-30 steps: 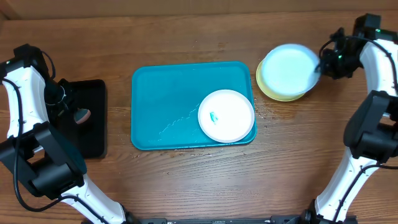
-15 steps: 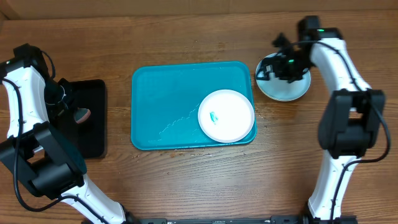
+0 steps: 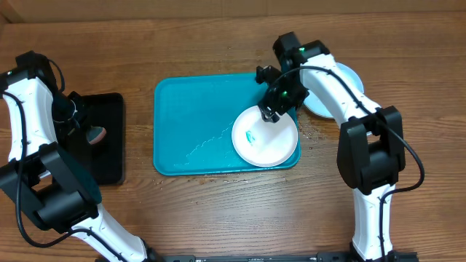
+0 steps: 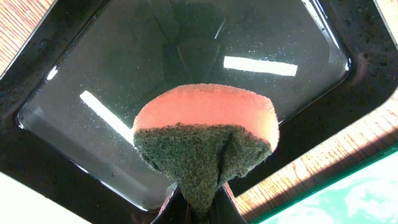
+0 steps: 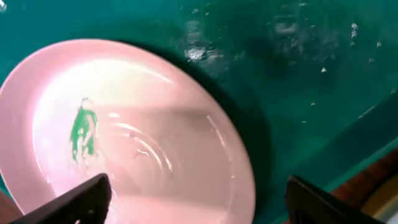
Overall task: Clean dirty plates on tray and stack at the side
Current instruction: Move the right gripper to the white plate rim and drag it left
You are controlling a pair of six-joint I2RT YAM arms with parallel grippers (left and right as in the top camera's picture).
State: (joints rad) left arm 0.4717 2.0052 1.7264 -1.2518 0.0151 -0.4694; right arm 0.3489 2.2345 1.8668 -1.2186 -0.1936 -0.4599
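A white plate with a small green smear lies in the near right corner of the teal tray. In the right wrist view the plate looks pinkish on the tray. My right gripper is open and empty, over the plate's far edge; its fingertips straddle the plate. The pale cyan plate sits right of the tray, mostly hidden by my right arm; the yellow-green plate is not visible. My left gripper is shut on an orange and green sponge above a black tray.
The black tray holds shallow water and sits on the wooden table left of the teal tray. Water drops lie on the teal tray and on the table by its right edge.
My right arm left the plates at the right, swung left over them and came to the white plate's far edge on the tray. The left arm has not moved.
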